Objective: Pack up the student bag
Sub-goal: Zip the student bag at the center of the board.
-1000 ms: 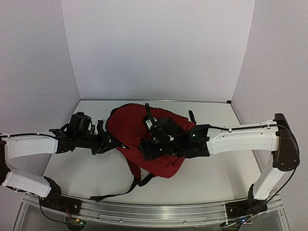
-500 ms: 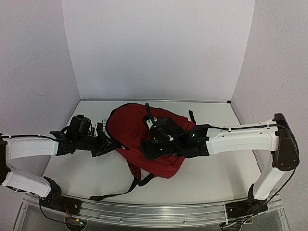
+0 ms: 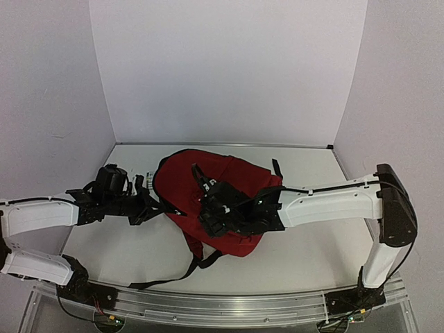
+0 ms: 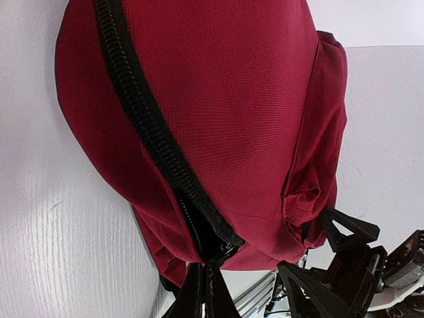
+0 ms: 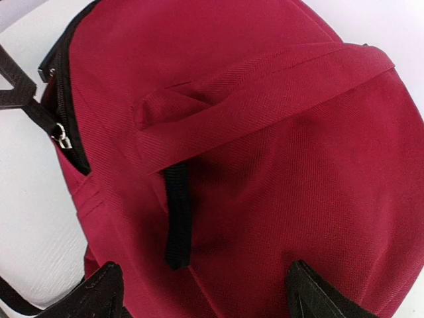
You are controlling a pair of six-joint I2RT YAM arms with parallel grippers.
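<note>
White walls (image 3: 229,69) close in a pale tabletop (image 3: 305,257) on three sides, and the student bag (image 3: 239,177) lies on it between the two arms, its red body just ahead of the left claw (image 4: 203,268) and directly beneath the right claw (image 5: 202,265). The left claw is pinched fully together, its two dark tips meeting right at the near end of the black zipper (image 4: 142,126), which runs away from it up over the curve of the bag. The tips touch that zipper end, but whether a pull tab sits between them cannot be told. The right claw is spread wide and grips nothing. Its two black tips stand far apart over the red fabric, one at each lower corner of the wrist view. Just beyond it a fold of red fabric arches across the bag, with a short black strip of webbing (image 5: 177,212) running from it back toward the claw. Off to that claw's left a small metal zipper pull (image 5: 61,136) hangs at the bag's edge. A black strap (image 3: 194,260) trails from the bag across the tabletop toward the arm bases.
</note>
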